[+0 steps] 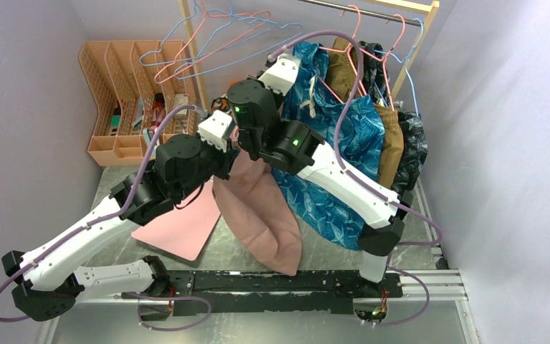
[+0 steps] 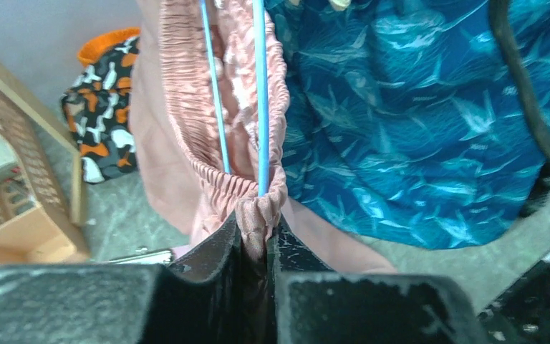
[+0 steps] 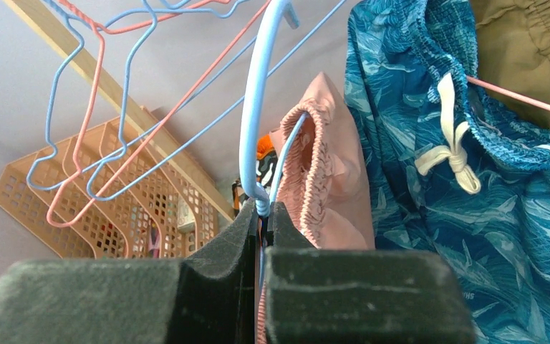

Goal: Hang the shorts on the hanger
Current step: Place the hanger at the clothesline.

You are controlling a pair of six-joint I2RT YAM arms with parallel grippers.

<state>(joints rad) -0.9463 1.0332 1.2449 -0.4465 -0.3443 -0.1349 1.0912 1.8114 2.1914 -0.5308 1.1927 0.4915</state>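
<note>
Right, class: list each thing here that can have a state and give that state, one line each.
hanger: held up by its neck.
shorts: waistband over the hanger wires, legs hanging down.
left end effector: shut on the waistband.
right end effector: shut on the hanger neck.
blue garment: hanging on the rack.

**No legible text**

Checked all three views and found no word, number, brand or sign clear enough to read. Spotted only a tiny white print low on the blue patterned garment (image 3: 487,229) in the right wrist view. Too small and blurred to make out.
</note>
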